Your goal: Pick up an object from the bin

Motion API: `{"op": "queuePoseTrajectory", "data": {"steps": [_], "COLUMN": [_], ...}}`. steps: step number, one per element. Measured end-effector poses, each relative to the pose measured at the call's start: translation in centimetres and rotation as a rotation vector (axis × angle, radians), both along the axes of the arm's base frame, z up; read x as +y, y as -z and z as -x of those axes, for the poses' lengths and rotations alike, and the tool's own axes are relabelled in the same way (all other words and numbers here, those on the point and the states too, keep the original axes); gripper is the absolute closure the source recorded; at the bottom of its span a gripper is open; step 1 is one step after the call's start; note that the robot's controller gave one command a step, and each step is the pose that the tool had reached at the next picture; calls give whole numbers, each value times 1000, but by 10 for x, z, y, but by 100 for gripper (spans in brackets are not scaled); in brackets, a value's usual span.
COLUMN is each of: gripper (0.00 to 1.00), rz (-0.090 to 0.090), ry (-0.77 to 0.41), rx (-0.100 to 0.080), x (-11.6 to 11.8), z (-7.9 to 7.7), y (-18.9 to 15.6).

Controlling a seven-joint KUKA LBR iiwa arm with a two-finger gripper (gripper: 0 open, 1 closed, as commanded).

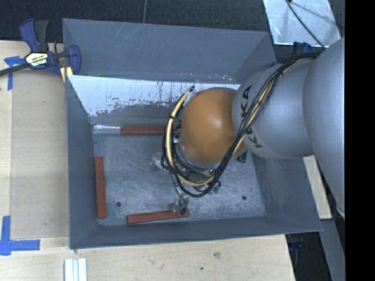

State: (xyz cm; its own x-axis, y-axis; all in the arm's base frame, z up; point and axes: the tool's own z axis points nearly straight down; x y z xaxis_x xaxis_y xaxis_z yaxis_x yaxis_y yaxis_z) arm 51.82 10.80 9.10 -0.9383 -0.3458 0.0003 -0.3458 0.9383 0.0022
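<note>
Red bar (pixel 153 217), right end seemingly under gripper (pixel 180 206)

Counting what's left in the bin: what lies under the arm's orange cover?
The red stick along the far wall reaches the left edge of the orange cover. The bin floor beneath the cover is hidden, so anything more there cannot be seen.

Grey metal bin (pixel 117 51), matt, floor scuffed and speckled. Three red-brown bars (pixel 101 187) dull, matt. Orange wrist cover (pixel 208 127) smooth, glossy. Silver arm casing (pixel 293 110) smooth, satin sheen.
</note>
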Motion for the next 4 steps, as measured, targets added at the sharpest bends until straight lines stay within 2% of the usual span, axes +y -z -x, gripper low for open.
{"op": "queuePoseTrajectory", "data": {"steps": [1,2,3,4], "gripper": [0,0,100,100], "rz": [3,3,1,2], "ry": [204,-83,-83,-680], "rx": [-8,-11,-8,-11], "x": [-58,-127,-124,-91], "z": [-33,-91,-91,-89], "y": [-24,20,17,-77]}}
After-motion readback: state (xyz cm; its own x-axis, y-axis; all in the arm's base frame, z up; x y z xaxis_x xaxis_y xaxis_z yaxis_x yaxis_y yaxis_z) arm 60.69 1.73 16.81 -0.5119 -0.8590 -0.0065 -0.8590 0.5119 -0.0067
